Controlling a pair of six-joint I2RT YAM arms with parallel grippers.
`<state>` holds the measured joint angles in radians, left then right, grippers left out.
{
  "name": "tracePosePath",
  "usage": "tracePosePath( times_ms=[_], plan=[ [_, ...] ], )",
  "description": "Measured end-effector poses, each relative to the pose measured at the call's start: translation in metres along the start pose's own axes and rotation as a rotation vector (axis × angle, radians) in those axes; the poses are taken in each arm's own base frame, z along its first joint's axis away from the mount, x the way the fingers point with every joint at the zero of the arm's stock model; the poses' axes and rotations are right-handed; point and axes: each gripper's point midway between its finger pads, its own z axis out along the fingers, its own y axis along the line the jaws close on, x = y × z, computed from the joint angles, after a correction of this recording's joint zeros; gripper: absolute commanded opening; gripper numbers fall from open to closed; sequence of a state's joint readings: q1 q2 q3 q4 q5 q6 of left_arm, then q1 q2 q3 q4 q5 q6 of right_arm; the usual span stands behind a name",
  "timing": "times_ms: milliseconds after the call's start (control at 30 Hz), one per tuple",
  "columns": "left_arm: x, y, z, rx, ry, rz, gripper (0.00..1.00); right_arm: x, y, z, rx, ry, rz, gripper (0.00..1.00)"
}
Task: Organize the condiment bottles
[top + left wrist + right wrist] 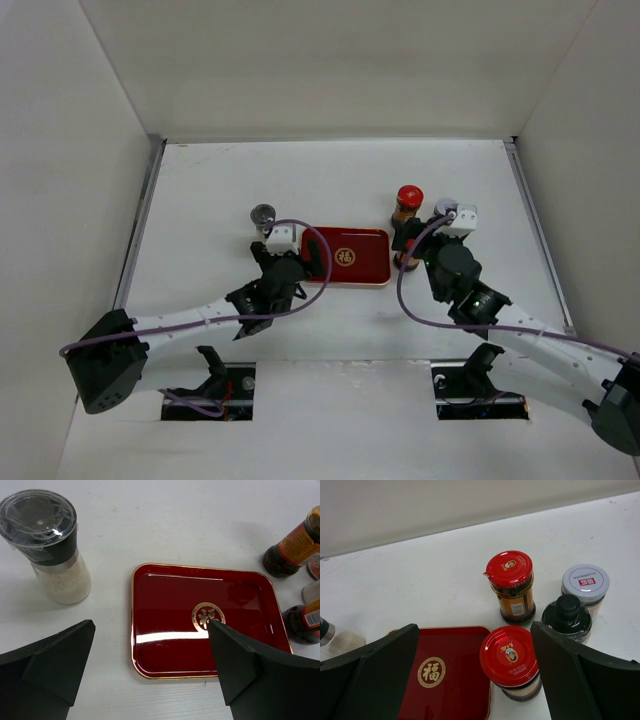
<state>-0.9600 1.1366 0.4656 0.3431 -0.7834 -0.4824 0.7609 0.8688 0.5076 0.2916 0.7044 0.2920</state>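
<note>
Red tray [165, 595] is parked mid-counter [200, 180], nothing on it yet. A grinder [47, 545] is stood just off it toward the counter's far-left corner; two red-cap bottles [509, 656], a white-lid shaker [585, 582] and a black-top bottle [567, 616] are bunched toward the right edge. Left gripper [150, 627] and right gripper [474, 627] are both spread, nothing pinched. Nearest red cap should probably be straddled squarely, low down, so neighbours aren't knocked.

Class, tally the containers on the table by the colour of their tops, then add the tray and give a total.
Red-capped bottles: 2
White-lidded jar: 1
Black-topped bottle: 1
Clear-topped grinder: 1
Red tray: 1
Total: 6
</note>
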Motion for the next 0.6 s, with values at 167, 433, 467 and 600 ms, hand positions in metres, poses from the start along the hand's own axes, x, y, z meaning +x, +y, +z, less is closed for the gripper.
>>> tracePosePath(
  times_ms=[167,433,467,600],
  plan=[
    [-0.003,0.009,0.004,-0.029,-0.005,-0.004,1.00,-0.001,0.000,0.000,-0.001,-0.005,0.004,1.00],
    [-0.023,0.030,0.010,-0.086,-0.048,-0.047,1.00,0.002,0.002,0.001,-0.008,0.004,-0.004,0.49],
    [-0.028,0.032,0.009,-0.090,-0.061,-0.059,1.00,0.001,0.003,0.000,-0.016,0.004,0.000,0.39],
    [-0.053,0.051,0.008,-0.133,-0.120,-0.106,0.72,-0.005,0.008,-0.003,-0.039,-0.008,0.031,0.24]
  ],
)
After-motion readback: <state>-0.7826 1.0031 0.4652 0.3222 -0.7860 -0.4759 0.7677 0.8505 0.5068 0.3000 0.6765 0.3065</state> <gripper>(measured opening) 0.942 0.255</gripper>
